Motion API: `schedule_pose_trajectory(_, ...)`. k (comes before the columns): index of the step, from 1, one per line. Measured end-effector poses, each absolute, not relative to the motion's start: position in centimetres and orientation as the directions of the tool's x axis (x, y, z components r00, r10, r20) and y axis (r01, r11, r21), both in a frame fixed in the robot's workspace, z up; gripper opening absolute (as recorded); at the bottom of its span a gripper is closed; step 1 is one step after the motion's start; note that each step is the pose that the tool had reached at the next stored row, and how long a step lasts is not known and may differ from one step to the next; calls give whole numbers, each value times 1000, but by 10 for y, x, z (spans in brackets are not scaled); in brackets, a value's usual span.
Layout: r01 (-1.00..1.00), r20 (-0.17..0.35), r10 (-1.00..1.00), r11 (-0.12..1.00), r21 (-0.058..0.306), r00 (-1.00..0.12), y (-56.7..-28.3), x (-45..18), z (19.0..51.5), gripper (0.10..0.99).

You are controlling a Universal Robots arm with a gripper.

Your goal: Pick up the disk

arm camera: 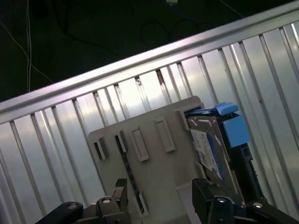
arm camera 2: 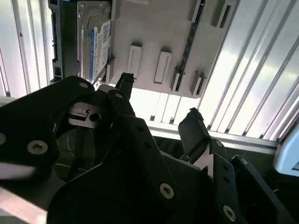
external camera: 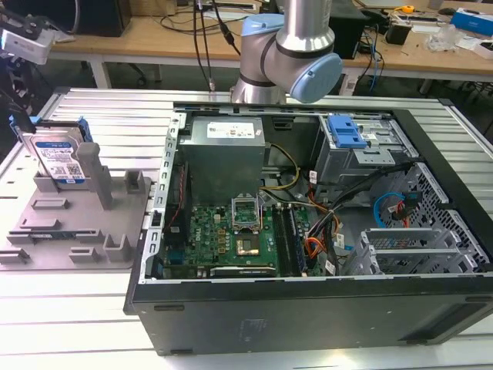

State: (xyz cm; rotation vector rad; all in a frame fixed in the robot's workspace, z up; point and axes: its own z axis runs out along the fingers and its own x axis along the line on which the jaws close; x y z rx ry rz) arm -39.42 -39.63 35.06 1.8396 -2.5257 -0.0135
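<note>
Ribbed aluminium slats form the table (external camera: pixel 92 116), bright and glossy, with wooden workbenches behind it. On it lies a flat grey plastic fixture (external camera: pixel 77 223) moulded with slots, blocks and upright posts. The disk (external camera: pixel 58 158) stands on edge in the fixture's far corner, leaning slightly against a post. It is a thin silver-grey metal slab with a white-and-blue label on its face and blue plastic rails along its edges. An open black computer case (external camera: pixel 308 231) lies just beside the fixture on the exterior view's right, showing a green circuit board (external camera: pixel 223 239), a grey metal box (external camera: pixel 227 158) and a blue plastic caddy (external camera: pixel 347 131). Beyond the case from the fixture rises the arm (external camera: pixel 296 46), a silver tube with rounded pale-blue joint caps. In both wrist views the gripper (arm camera 2: pixel 159 102) hangs above the fixture (arm camera 2: pixel 154 32), pointing down at it. Its matt black, angular fingers (arm camera 2: pixel 191 123) are spread apart, with nothing between them. In the first wrist view the gripper (arm camera: pixel 163 198) is over the fixture (arm camera: pixel 154 158), with the disk (arm camera: pixel 210 149) close beside one finger but not touching it. The disk (arm camera 2: pixel 96 46) also shows in the second wrist view.
</note>
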Motion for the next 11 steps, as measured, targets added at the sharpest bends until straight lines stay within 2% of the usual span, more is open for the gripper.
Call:
schedule_pose_trajectory(7,-991,8,-991,136,14,-136,-396,-394,350,663)
schedule_pose_trajectory(11,-994,8,-994,109,14,-109,-396,-394,350,663)
